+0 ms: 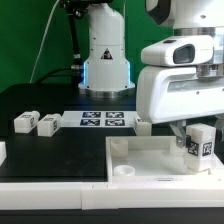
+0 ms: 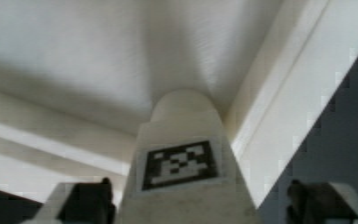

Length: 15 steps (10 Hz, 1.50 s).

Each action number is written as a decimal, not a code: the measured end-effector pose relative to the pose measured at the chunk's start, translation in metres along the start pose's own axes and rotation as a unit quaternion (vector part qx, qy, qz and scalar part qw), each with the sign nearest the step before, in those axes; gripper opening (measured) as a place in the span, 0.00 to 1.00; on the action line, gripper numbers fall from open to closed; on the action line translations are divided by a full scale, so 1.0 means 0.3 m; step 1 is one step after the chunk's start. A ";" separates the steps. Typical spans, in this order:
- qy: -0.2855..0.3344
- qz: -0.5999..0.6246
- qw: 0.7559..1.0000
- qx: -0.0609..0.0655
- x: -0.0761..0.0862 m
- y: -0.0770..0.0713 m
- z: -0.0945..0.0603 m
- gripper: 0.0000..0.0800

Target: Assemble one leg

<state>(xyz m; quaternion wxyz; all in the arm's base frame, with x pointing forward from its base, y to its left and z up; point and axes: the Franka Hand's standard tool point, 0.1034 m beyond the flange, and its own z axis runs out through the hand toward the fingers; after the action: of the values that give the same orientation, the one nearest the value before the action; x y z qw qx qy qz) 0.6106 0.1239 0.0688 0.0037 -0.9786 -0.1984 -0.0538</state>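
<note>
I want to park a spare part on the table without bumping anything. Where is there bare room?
Bare black table lies in front of the two loose legs, to the exterior view's left of the white panel. Crowded: the panel's right end, where the tool is closing on the leg, and around the marker board.

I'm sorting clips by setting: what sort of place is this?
Probably a robotics lab test bench: a white robot arm over a black table, a thin white marker board of square tags, and a green backdrop behind.
</note>
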 end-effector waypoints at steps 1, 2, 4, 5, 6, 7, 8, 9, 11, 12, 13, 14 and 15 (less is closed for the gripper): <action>0.000 0.000 1.000 0.000 0.000 0.001 0.000 0.43; 0.000 0.000 1.000 0.000 0.000 0.001 0.000 0.36; 0.000 0.014 1.000 0.000 0.000 0.001 0.000 0.36; -0.001 0.050 0.999 0.002 -0.001 -0.001 0.002 0.36; -0.002 0.149 0.989 0.002 -0.003 -0.001 0.003 0.36; -0.002 0.225 0.974 0.005 -0.003 -0.001 0.003 0.36; -0.002 0.287 0.958 0.005 -0.003 0.000 0.005 0.36; -0.002 0.332 0.943 0.006 -0.002 0.000 0.006 0.36; -0.012 0.450 0.893 0.011 -0.001 0.001 0.004 0.36; -0.018 0.516 0.856 0.010 -0.001 0.003 0.001 0.37; -0.020 0.563 0.826 0.007 -0.001 -0.003 0.002 0.37; -0.021 0.618 0.786 0.003 -0.004 -0.009 0.006 0.37; -0.024 0.669 0.743 0.007 -0.005 -0.007 0.009 0.37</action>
<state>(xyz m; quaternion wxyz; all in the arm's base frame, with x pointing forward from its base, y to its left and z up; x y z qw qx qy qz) 0.6087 0.1254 0.0659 0.0405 -0.8611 0.5066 -0.0131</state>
